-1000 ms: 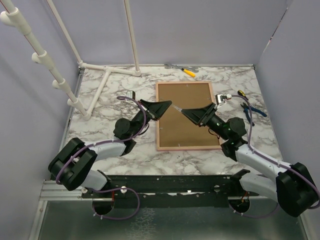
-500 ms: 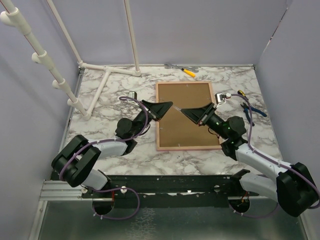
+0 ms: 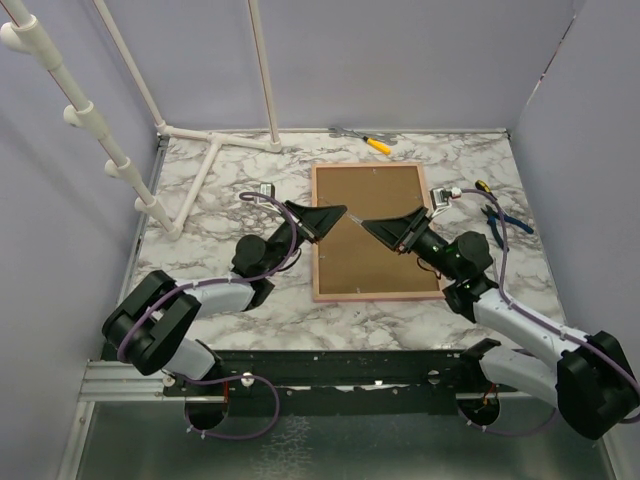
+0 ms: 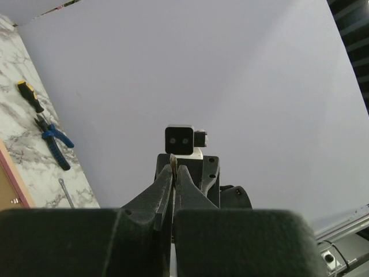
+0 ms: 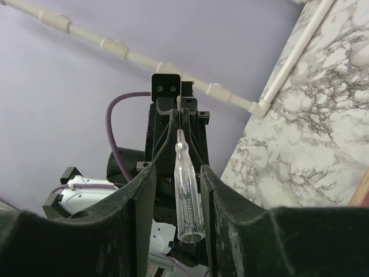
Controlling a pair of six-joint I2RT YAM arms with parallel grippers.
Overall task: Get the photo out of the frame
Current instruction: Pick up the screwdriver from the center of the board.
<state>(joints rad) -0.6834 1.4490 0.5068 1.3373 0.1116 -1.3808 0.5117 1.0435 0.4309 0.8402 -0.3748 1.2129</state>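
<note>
The frame (image 3: 370, 185) lies flat on the marble table with its brown fibreboard back up and its pink border showing. The photo is hidden. My left gripper (image 3: 336, 213) hovers over the frame's left part, shut on the thin metal shaft of a clear-handled screwdriver (image 3: 352, 217); the wrist view (image 4: 173, 168) shows the jaws pressed together on it. My right gripper (image 3: 372, 226) faces it from the right. Its jaws stand open on either side of the clear handle (image 5: 185, 196), with gaps on both sides.
A yellow-handled screwdriver (image 3: 378, 145) lies behind the frame. Blue-handled pliers (image 3: 500, 222) and a black-and-yellow screwdriver (image 3: 482, 186) lie to its right. A white pipe stand (image 3: 200, 170) occupies the back left. A small grey part (image 3: 260, 189) of my left gripper shows left of the frame.
Both grippers have shifted slightly over the frame, with the clear screwdriver still between them. The frame has not moved.
</note>
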